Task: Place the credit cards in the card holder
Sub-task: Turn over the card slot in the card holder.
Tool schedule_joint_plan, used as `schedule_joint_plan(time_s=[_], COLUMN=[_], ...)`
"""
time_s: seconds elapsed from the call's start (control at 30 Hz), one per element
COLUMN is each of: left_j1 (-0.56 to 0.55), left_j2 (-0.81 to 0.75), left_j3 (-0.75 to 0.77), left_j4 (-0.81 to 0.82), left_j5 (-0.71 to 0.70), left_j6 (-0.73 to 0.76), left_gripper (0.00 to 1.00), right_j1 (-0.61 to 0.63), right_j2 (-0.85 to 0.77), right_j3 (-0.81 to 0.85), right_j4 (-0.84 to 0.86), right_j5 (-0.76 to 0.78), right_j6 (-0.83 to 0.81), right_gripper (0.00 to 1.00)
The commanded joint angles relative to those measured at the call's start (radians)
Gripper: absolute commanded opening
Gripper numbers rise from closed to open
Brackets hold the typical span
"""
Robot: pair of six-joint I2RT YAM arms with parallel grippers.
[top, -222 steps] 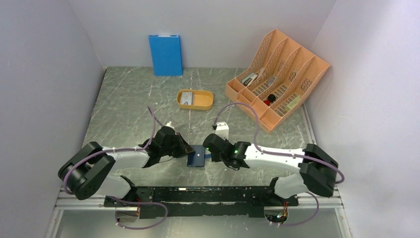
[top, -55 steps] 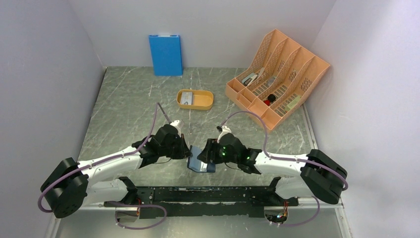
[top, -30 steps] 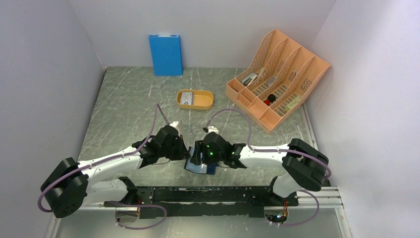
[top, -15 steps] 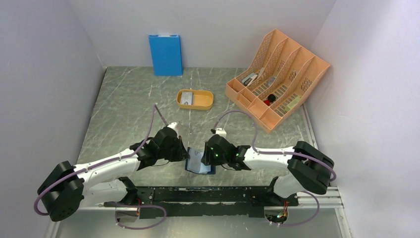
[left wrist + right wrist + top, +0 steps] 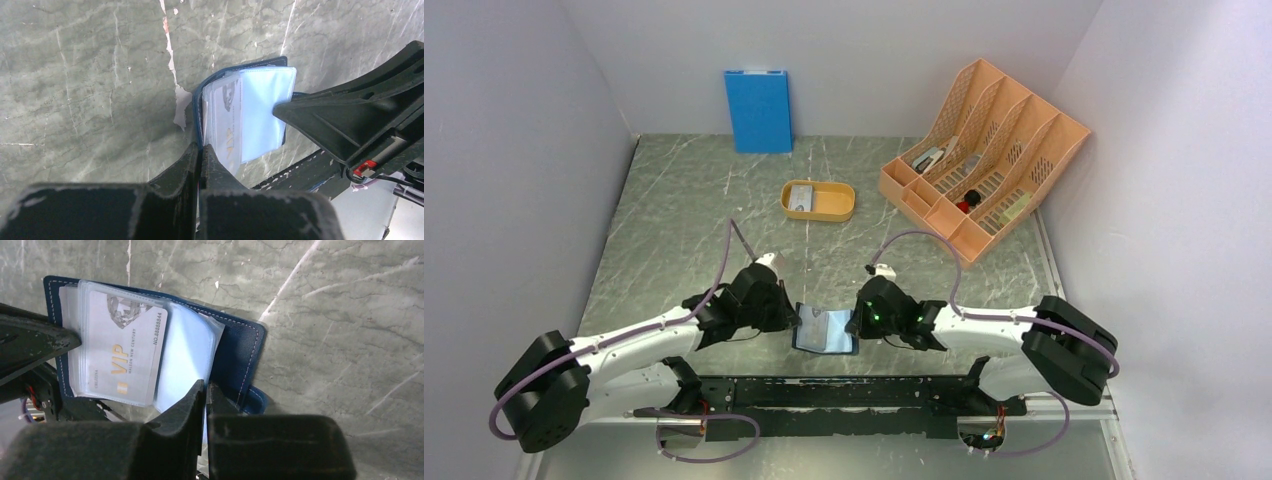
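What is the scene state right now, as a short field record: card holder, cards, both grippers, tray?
card holder: navy folding card holder, spread open between both grippers
card inside: silver VIP card in a clear inner pocket
left gripper: shut on the card holder's navy edge
right gripper: shut on a clear pocket leaf at the opposite side
tray: shallow orange oval tray, one grey card lying in it

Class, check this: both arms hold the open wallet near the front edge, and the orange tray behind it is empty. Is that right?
No. The tray is not empty: a grey card lies in it, as the top view shows. The open wallet is indeed held from both sides.
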Motion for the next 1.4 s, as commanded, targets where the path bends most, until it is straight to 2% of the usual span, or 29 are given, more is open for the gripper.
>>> schedule_joint_plan(time_s=[0.0, 0.07, 0.13, 0.17, 0.2, 0.27, 0.43, 0.63, 0.87, 1.2, 1.37], left_j1=[-0.004, -0.005, -0.005, -0.005, -0.004, -0.005, -0.004, -0.005, -0.015, -0.017, -0.018], left_j2=[-0.022, -0.041, -0.071, -0.087, -0.105, -0.134, -0.156, -0.092, 0.039, 0.061, 0.088], left_j3=[0.006, 0.028, 0.055, 0.070, 0.086, 0.119, 0.162, 0.074, 0.033, 0.017, 0.017], left_j4=[-0.037, -0.076, -0.113, -0.136, -0.157, -0.201, -0.204, 0.025, 0.161, 0.191, 0.221], left_j5=[-0.023, -0.023, -0.063, -0.074, -0.085, -0.103, -0.083, 0.083, 0.115, 0.093, 0.117], left_j6=[0.021, 0.046, 0.074, 0.086, 0.099, 0.125, 0.162, 0.121, 0.099, 0.075, 0.067], left_gripper=[0.05, 0.20, 0.45, 0.53, 0.60, 0.66, 0.68, 0.63, 0.64, 0.68, 0.69], right_j1=[-0.012, -0.017, -0.020, -0.023, -0.026, -0.029, -0.034, -0.048, -0.058, -0.081, -0.096], right_j2=[-0.040, -0.046, -0.052, -0.054, -0.055, -0.055, -0.043, -0.040, -0.031, -0.021, -0.011], right_j3=[-0.020, -0.012, -0.003, -0.001, 0.001, 0.010, 0.027, -0.012, -0.085, -0.104, -0.124], right_j4=[0.052, 0.050, 0.047, 0.050, 0.052, 0.052, 0.063, 0.176, 0.366, 0.410, 0.459], right_j5=[-0.040, -0.054, -0.067, -0.070, -0.089, -0.104, -0.128, -0.206, -0.302, -0.332, -0.368], right_j6=[-0.004, -0.020, -0.035, -0.040, -0.044, -0.048, -0.051, -0.010, 0.051, 0.048, 0.051], right_gripper=[0.02, 0.00, 0.00, 0.00, 0.00, 0.00, 0.00, 0.00, 0.00, 0.31, 0.40])
